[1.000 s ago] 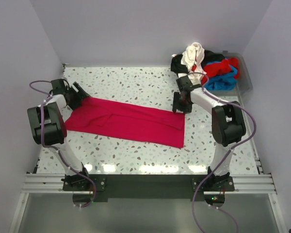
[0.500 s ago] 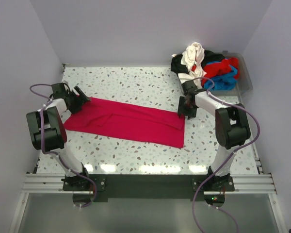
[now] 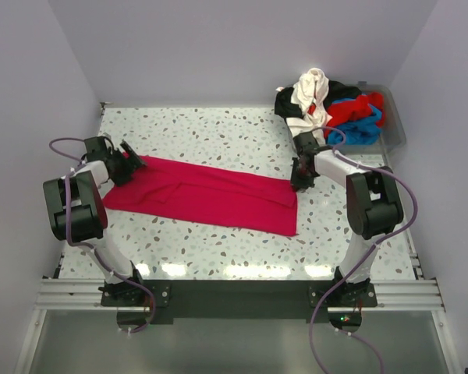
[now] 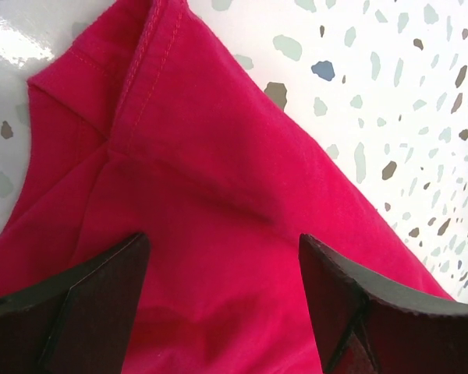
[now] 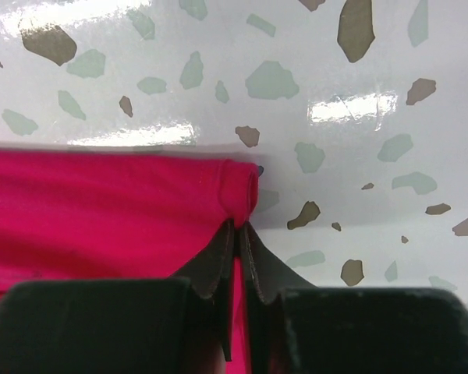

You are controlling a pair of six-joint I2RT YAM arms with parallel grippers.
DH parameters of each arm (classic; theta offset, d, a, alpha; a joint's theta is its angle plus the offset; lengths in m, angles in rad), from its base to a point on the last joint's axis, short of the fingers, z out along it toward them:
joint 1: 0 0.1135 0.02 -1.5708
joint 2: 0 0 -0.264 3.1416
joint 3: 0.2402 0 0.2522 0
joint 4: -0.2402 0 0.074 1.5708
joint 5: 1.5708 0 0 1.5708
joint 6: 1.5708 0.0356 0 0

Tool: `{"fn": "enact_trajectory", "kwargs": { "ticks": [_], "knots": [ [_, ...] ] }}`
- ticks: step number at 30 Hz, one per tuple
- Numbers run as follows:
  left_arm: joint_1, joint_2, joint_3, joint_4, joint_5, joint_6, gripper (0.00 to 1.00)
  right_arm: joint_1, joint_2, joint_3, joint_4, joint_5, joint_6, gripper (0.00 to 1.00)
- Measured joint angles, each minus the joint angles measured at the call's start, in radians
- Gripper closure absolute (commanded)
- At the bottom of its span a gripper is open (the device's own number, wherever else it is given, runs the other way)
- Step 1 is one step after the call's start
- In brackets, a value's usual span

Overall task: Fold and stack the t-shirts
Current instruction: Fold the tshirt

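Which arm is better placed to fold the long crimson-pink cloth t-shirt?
Right. The right gripper is shut on a corner of the crimson-pink t-shirt; the left gripper is open over its other end.

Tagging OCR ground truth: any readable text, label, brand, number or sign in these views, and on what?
None readable in any view.
The crimson t-shirt: plain cloth and stitching, no print or tag.
The pile of shirts in the bin: no lettering visible.
On the arms: no marking legible at this size.

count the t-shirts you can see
5: crimson-pink cloth t-shirt flat on the table; cream-white t-shirt, black t-shirt, red t-shirt, blue t-shirt heaped far right. More may be hidden.
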Motion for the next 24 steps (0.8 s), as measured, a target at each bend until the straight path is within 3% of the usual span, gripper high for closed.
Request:
{"fn": "enact_trajectory", "kwargs": {
  "ticks": [1,11,12,14,16,19,24],
  "knots": [
    [0.000,0.000,0.000,0.000,-0.004,0.005,0.17,-0.002,0.000,0.000,0.000,0.000,0.001,1.00],
    [-0.005,-0.002,0.000,-0.005,-0.045,0.041,0.17,-0.035,0.000,0.001,-0.002,0.008,0.001,0.99],
    [-0.007,-0.003,0.000,-0.007,-0.050,0.045,0.17,-0.040,0.000,0.001,-0.002,0.008,0.000,0.96],
    [-0.009,-0.006,0.002,-0.013,-0.056,0.051,0.17,-0.050,0.000,0.002,-0.005,0.008,0.003,0.71],
    [-0.014,-0.013,0.004,-0.027,-0.075,0.066,0.17,-0.057,0.000,0.007,-0.010,0.016,-0.008,0.57],
    [-0.032,-0.035,0.006,-0.064,-0.120,0.093,0.16,-0.067,-0.002,0.013,-0.017,0.026,-0.023,0.49],
    [-0.121,-0.131,0.009,-0.139,-0.202,0.126,0.16,-0.070,-0.061,0.012,-0.033,0.026,-0.051,0.45]
  ]
}}
